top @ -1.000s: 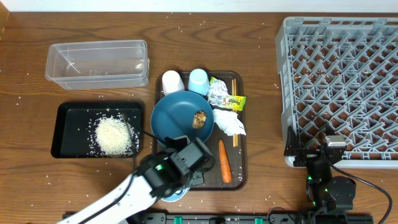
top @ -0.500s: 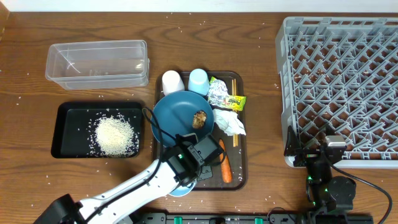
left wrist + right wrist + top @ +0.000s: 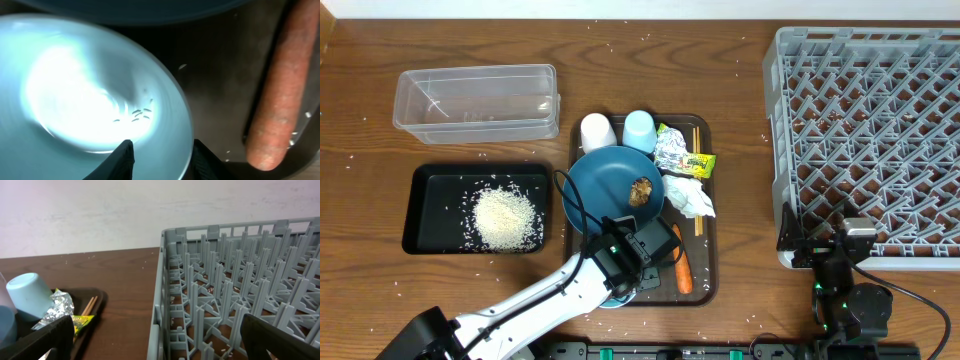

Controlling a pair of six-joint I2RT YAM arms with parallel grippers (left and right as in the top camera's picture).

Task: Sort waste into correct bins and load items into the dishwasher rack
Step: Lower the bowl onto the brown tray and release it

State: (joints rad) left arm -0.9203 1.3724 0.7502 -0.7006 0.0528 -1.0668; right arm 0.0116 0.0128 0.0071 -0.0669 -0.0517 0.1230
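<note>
My left gripper (image 3: 165,161) sits low over the small light blue bowl (image 3: 90,90) at the bottom edge of the brown serving tray (image 3: 708,215). Its fingers (image 3: 125,157) are narrowly parted astride the rim, one tip inside and one outside, so I judge the bowl rests on the tray rather than in a pinch. A few white rice grains (image 3: 132,114) cling inside it, and the orange carrot (image 3: 280,95) lies just to its right. My right gripper (image 3: 157,345) hangs wide and empty at the lower right beside the dishwasher rack (image 3: 225,280), probably parked clear of the tray work.

Top-down overhead; close wrists; common carrot (image 3: 681,262)
</note>
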